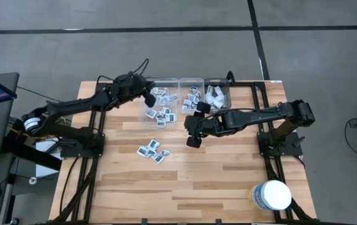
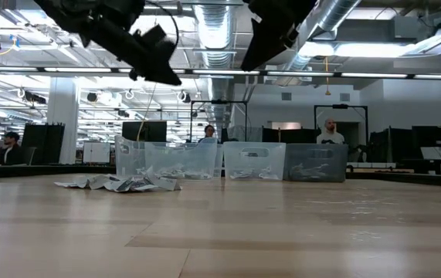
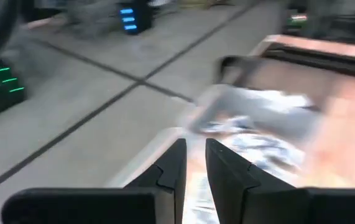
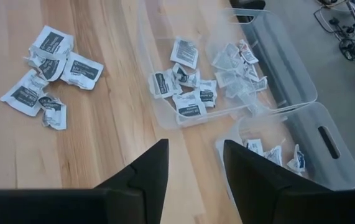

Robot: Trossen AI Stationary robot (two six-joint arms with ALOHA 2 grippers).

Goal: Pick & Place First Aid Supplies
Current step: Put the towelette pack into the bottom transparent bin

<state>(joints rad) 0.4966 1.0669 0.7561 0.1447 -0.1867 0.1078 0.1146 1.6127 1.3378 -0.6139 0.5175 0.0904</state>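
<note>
Packets point(image 1: 152, 150) lie loose on the table while both arms' fingers point(image 4: 155, 171) hang apart, empty.

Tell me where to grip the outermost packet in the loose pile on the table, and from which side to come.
Take the packet at the pile's edge farthest from the bins. It lies flat on the wood with bare table beside it, so probably come straight down from above and pinch across its free outer edge. The right gripper, open and empty above the table, looks best placed.
</note>
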